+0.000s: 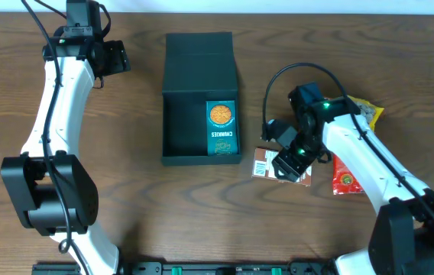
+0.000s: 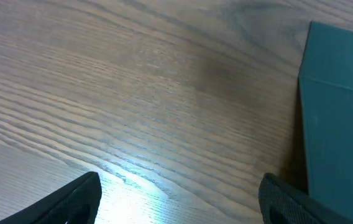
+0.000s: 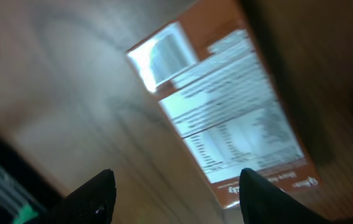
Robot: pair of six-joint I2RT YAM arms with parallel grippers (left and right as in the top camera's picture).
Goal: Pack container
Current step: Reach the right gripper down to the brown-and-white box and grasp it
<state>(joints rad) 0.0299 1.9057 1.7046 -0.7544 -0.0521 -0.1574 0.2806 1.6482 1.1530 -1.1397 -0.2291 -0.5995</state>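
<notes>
Container (image 1: 199, 61), matte rectangular cardboard, lies open; left tool (image 2: 179, 182) and right tool (image 3: 176, 179) spread.

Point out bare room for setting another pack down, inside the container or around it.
Free: inside the container, the floor left of the green carton; the table between container and left arm. Crowded: right side, with brown pack, red pack, yellow pack.

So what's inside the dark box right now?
One teal snack carton with a cookie picture, lying flat against the right wall of the container. The rest of its floor shows bare. Anything beneath that carton is covered.
</notes>
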